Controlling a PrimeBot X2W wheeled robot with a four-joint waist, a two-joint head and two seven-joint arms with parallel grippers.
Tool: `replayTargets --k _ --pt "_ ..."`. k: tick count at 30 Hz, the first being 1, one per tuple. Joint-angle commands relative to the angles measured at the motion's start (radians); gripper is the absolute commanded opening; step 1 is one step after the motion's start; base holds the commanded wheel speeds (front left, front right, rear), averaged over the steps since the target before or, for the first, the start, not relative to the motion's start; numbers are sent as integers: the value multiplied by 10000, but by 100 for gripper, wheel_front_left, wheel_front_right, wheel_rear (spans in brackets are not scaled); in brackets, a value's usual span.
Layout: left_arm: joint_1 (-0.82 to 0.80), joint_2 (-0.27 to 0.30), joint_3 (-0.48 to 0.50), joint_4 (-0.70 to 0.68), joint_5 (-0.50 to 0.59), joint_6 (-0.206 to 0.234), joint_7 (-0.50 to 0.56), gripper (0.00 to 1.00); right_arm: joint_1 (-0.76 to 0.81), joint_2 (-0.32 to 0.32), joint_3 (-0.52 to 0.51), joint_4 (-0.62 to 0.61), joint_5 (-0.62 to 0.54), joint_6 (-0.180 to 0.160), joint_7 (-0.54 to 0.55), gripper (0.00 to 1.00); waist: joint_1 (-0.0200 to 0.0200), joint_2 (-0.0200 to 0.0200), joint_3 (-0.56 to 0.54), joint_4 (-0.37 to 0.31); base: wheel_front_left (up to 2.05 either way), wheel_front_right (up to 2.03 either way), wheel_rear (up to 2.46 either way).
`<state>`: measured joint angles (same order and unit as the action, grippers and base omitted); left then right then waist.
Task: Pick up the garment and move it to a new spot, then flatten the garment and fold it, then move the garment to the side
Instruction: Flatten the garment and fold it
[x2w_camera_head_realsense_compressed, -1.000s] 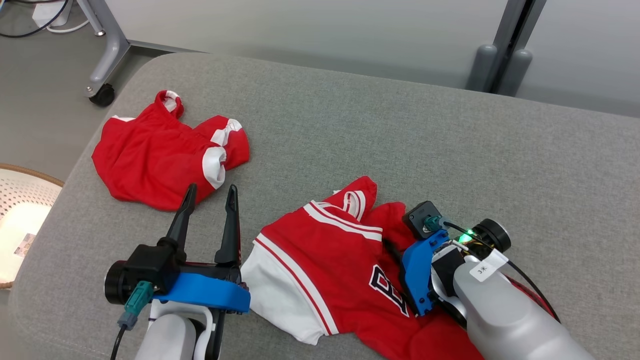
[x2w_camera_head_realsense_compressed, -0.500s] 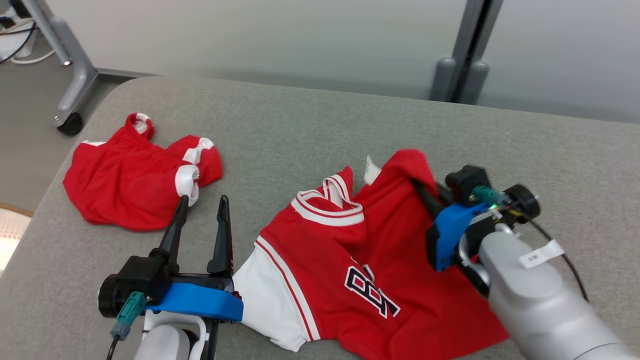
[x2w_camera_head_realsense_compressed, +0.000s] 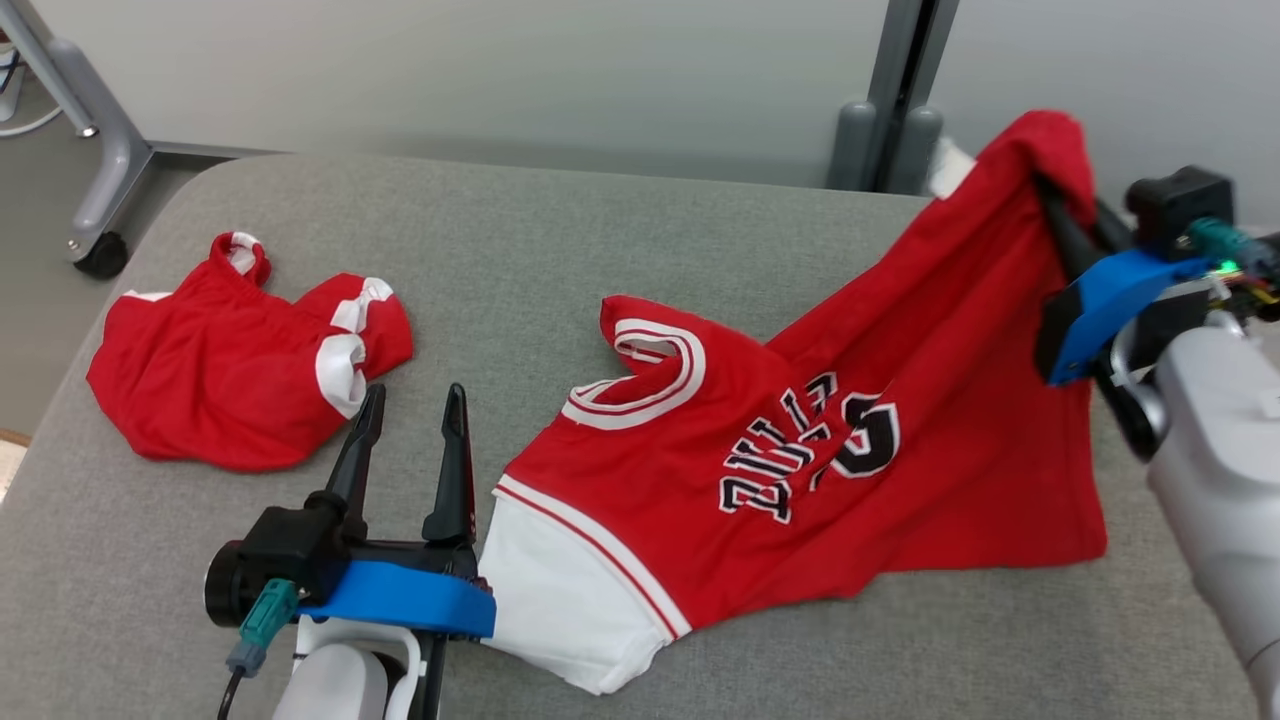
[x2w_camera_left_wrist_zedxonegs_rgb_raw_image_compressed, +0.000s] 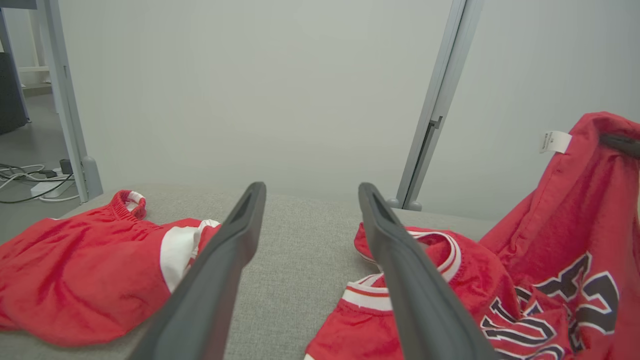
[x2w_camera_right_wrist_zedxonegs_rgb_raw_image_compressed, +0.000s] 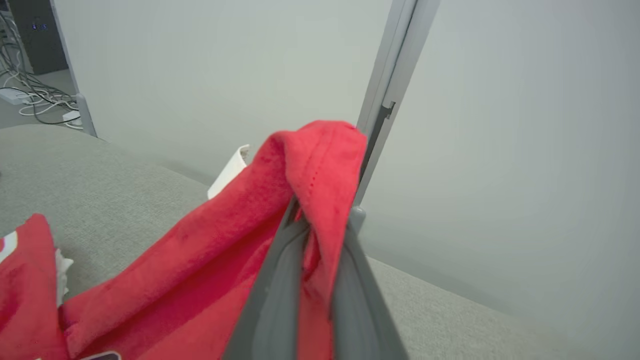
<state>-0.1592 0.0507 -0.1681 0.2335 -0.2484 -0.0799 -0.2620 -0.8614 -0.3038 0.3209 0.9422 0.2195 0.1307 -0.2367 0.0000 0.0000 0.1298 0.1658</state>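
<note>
One corner of the jersey (x2w_camera_head_realsense_compressed: 800, 450) is clenched by the right gripper (x2w_camera_head_realsense_compressed: 1062, 215) and held up at the right. The rest is laid on the cushion (x2w_camera_head_realsense_compressed: 600, 230). The long axis is stretched from that corner down to the white edge. This edge is found just beside the left gripper (x2w_camera_head_realsense_compressed: 415, 395), which is spread open and empty.

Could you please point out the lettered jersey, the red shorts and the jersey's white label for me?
lettered jersey (x2w_camera_head_realsense_compressed: 800, 455), head view, on its black lettering.
red shorts (x2w_camera_head_realsense_compressed: 210, 380), head view, on the middle of the fabric.
white label (x2w_camera_left_wrist_zedxonegs_rgb_raw_image_compressed: 555, 141), left wrist view, on the label's centre.
</note>
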Motion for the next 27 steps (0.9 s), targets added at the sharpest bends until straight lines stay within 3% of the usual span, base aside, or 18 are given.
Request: replayTargets --k 1,9,11,20,27 --pt "-175 -4 -34 -16 -93 30 -44 100 -298 -216 -324 269 -177 1 159 0 0 0 139 155 0 0 0" --pt "-545 -7 -230 18 -234 37 -35 100 -1024 -639 -1802 1660 -875 1 234 0 0 0 524 584 0 0 0" --pt "-570 -6 -230 32 -252 38 -37 100 -1086 -472 -1963 1934 -1050 1 187 100 0 0 575 608 0 0 0" --pt "-405 -4 -114 84 -154 82 -35 100 -815 -209 -2452 2255 -1450 1 -173 100 0 0 499 339 0 0 0" --pt "-64 -4 173 50 -20 103 -35 100 371 -115 -2998 1131 -1427 1 -286 100 0 0 182 -147 0 0 0"
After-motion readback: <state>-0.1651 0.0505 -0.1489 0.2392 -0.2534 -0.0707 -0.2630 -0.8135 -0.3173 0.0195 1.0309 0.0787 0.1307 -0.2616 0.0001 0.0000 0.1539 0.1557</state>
